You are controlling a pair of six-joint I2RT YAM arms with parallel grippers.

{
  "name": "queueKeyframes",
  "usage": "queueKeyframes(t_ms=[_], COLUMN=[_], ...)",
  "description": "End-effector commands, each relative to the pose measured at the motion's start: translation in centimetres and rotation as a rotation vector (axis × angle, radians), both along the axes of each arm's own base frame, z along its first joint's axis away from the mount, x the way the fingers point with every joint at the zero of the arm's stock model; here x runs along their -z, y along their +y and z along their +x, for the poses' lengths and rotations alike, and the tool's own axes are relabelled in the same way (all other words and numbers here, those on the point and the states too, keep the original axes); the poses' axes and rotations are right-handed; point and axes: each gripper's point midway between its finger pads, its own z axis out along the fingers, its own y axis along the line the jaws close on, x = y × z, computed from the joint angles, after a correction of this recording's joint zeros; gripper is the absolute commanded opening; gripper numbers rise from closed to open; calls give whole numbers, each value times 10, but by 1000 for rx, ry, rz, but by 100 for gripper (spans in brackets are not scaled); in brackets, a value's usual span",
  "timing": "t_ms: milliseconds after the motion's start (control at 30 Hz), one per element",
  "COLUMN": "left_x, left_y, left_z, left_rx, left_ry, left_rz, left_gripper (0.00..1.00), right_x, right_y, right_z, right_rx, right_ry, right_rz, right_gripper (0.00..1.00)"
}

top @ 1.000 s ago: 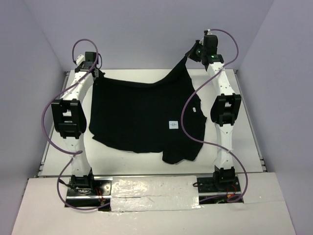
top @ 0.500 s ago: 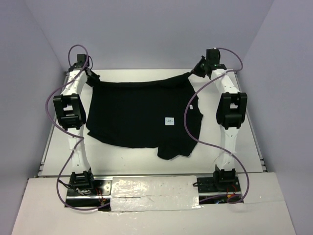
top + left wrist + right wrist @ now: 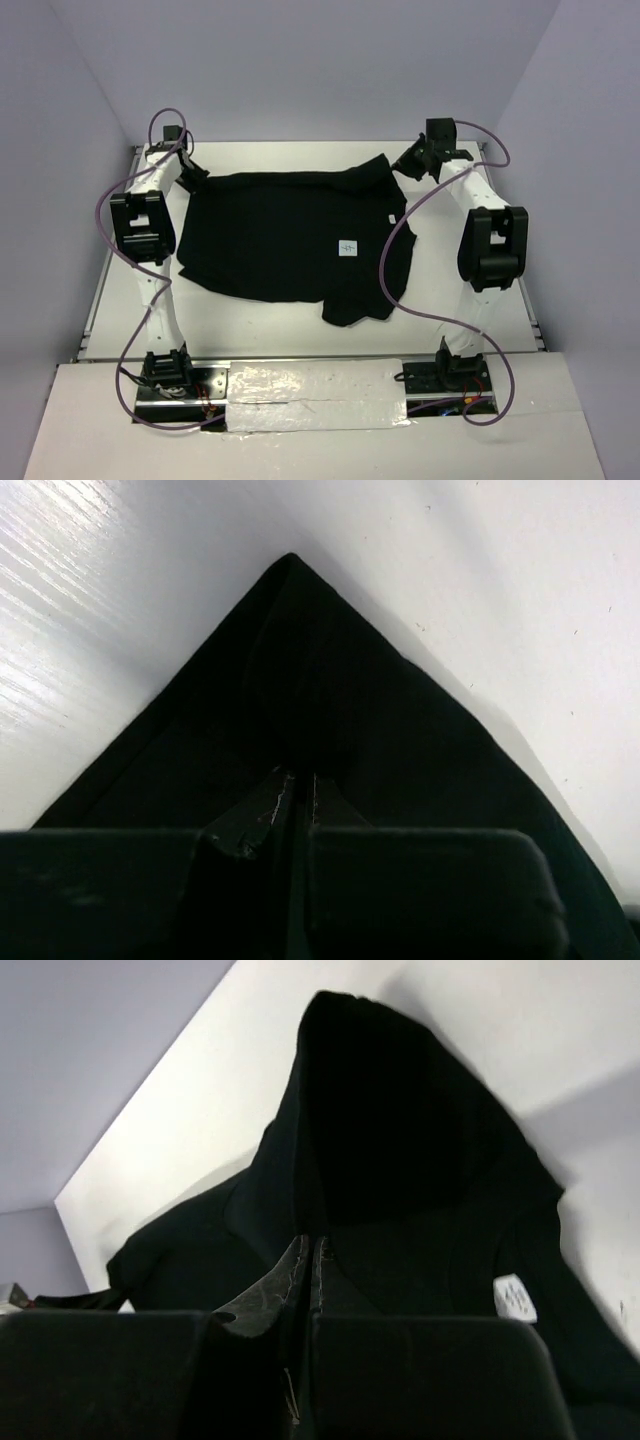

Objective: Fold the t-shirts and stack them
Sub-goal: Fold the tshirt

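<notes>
One black t-shirt (image 3: 285,235) lies spread on the white table (image 3: 470,215), with a small white tag (image 3: 347,248) showing on its right half. My left gripper (image 3: 196,175) sits at the shirt's far left corner, jaws shut on the cloth. In the left wrist view the black corner (image 3: 300,650) fans out ahead of the pinching left gripper (image 3: 298,776). At the far right corner, my right gripper (image 3: 402,166) is shut on the shirt's bunched edge. The right wrist view has the right gripper (image 3: 312,1245) closed in dark cloth (image 3: 390,1130), with the tag (image 3: 515,1298) to the right.
Grey walls enclose the table on the far side and both flanks. The right arm's purple cable (image 3: 384,250) loops over the shirt's right side. A sleeve (image 3: 355,305) sticks out toward the near edge. A foil-taped strip (image 3: 315,385) runs between the arm bases.
The right gripper has come down and moved right, lowering the lifted far right corner toward the table. The left gripper moved down. The shirt now lies flatter and wider.
</notes>
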Motion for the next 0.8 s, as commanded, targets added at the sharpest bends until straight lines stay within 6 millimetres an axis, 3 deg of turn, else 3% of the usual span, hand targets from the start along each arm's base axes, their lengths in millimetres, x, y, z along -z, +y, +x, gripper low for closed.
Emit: queueKeyframes(t_ms=[0,100,233,467,600,767], left_x=[-42,-47,-51,-60,-51,-47], left_y=[4,6,10,20,24,27], left_z=[3,2,0,-4,-12,-18], left_rx=[19,18,8,6,0,2], left_ry=[-82,-92,-95,-103,-70,-58], left_rz=[8,1,2,3,-2,1], left_gripper=[0,0,0,0,0,0], right_x=[-35,-33,-8,-23,-17,-27], right_y=[3,6,7,-2,2,2], right_z=[-12,-20,-33,-46,-57,-67], right_rx=[40,41,52,85,82,87], right_ry=[-68,-49,19,-1,30,20], right_rz=[48,65,57,35,50,62], right_gripper=[0,0,0,0,0,0])
